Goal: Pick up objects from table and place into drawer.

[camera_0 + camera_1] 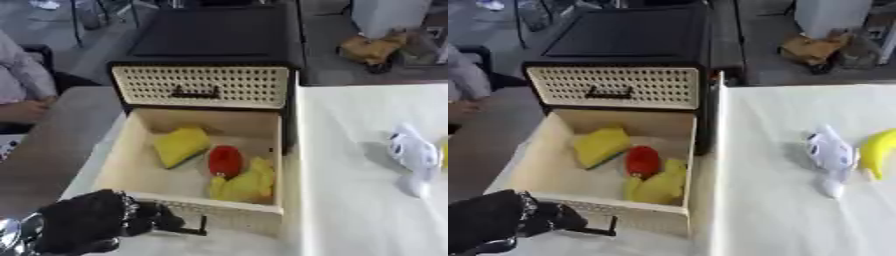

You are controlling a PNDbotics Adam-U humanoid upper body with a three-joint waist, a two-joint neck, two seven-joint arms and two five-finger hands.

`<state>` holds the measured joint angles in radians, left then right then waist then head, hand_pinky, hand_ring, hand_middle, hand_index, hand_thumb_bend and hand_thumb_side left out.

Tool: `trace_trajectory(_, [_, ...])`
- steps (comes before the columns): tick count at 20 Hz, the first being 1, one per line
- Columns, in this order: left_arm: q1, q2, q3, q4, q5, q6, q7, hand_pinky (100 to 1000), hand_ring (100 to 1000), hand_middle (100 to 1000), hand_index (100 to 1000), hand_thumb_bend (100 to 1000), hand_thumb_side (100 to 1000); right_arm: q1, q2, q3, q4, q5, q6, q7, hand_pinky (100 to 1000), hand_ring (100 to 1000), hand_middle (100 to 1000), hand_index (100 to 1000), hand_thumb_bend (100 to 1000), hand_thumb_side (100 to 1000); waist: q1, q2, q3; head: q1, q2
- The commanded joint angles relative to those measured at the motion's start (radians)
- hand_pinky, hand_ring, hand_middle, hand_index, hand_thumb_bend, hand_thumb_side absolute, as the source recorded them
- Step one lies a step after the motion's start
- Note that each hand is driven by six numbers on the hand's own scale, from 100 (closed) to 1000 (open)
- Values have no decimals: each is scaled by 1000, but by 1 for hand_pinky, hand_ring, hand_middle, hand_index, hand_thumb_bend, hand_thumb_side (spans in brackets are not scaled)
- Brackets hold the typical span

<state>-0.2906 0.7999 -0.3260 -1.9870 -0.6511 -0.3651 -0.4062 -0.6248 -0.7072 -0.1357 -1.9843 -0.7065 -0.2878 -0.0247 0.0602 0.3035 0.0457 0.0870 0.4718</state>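
My left hand [83,227], fingers curled around the handle [194,230] at lower left, holds the open drawer [131,145] containing three toys.

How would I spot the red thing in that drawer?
Find the open lower drawer of the black cabinet. Three things lie inside: the red one is in the middle, between a yellow block and a lumpy yellow thing. It alone is red.

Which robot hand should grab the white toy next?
Probably the right. The white toy lies on the table's right side, while the left hand sits at the open drawer's front handle, far left.
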Motion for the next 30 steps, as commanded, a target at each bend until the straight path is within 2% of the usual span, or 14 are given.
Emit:
trace_trajectory(1, [-15, 11, 18, -13, 30, 33, -42, 100, 219, 753, 970, 100, 692, -14, -14, -12, -16, 10, 6, -2, 728, 845, 607, 696, 290, 1000, -1, -14, -3, 5, -13])
trace_trajectory(8, [-13, 2, 22, -13, 87, 121, -120, 100, 220, 783, 986, 100, 710, -13, -9, -14, -16, 13, 13, -3, 728, 845, 606, 695, 291, 1000, 1, -12, -8, 6, -15])
trace_trajectory(12, [-16, -6, 20, -13, 138, 167, -178, 100, 288, 788, 1000, 100, 721, -11, -5, -16, -16, 16, 21, -2, 729, 846, 606, 694, 294, 1000, 1, -10, -11, 6, -18])
trace_trajectory(15, [-17, -8, 19, -10, 177, 198, -224, 305, 509, 777, 994, 100, 732, -12, -2, -17, -16, 16, 24, -5, 728, 845, 604, 695, 291, 1000, 1, -10, -13, 7, -21])
trace_trajectory(19, [-20, -9, 19, -11, 202, 222, -263, 360, 566, 774, 985, 100, 732, -12, 0, -18, -16, 16, 29, -6, 728, 845, 603, 694, 293, 1000, 2, -9, -15, 7, -22])
trace_trajectory(30, [-39, -21, 24, 40, 167, 210, -248, 364, 570, 809, 995, 100, 731, -13, 10, -19, -16, 18, 42, 2, 730, 845, 599, 692, 300, 1000, 3, -2, -21, 10, -32])
